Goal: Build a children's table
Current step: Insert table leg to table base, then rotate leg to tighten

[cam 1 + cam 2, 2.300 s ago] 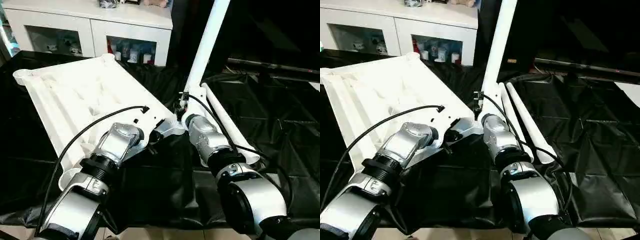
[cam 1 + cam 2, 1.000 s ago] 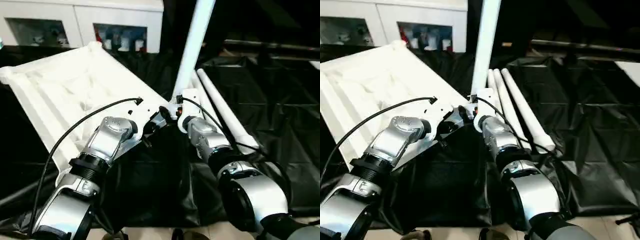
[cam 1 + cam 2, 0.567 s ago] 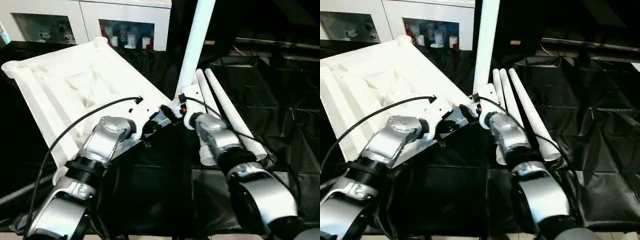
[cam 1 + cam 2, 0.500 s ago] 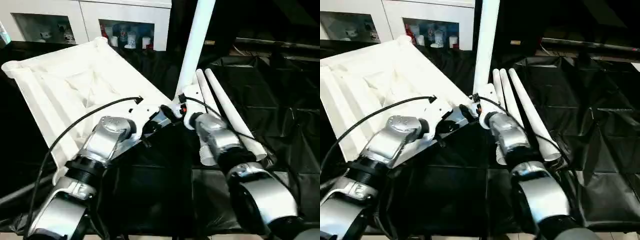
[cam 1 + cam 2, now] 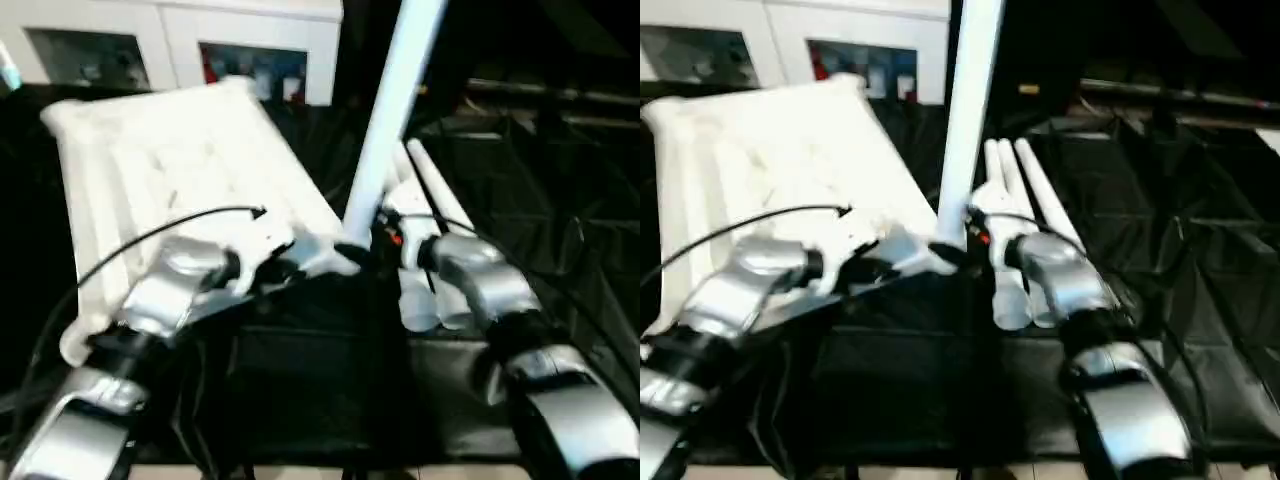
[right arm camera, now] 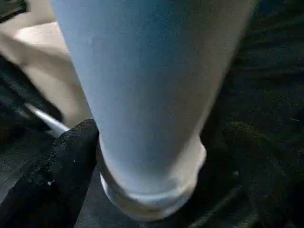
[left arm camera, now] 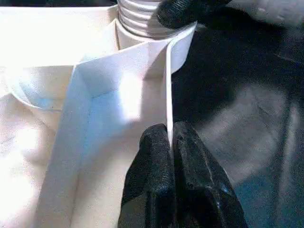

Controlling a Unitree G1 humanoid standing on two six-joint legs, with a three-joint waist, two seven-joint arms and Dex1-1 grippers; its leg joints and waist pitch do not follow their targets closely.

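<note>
The children's table lies upside down: its white ribbed top (image 5: 170,170) rests on black cloth, and one white leg (image 5: 395,110) stands upright in the near corner socket (image 7: 142,28). My left gripper (image 7: 171,135) is shut on the thin rim wall of the top beside that socket; in the head view it (image 5: 300,265) sits at the same corner. My right gripper (image 6: 159,137) stands open around the foot of the upright leg (image 6: 152,85). One finger (image 6: 61,175) touches the leg and the other (image 6: 256,161) stands a little off it.
More white legs (image 5: 430,200) lie side by side on the black cloth (image 5: 540,180) just right of the upright one. A white cabinet (image 5: 180,40) with glass doors stands behind the table top. The cloth's front edge runs close below my forearms.
The whole picture has swung with the head camera. Both grippers stay at the same corner, the left pinching the rim and the right around the leg's foot.
</note>
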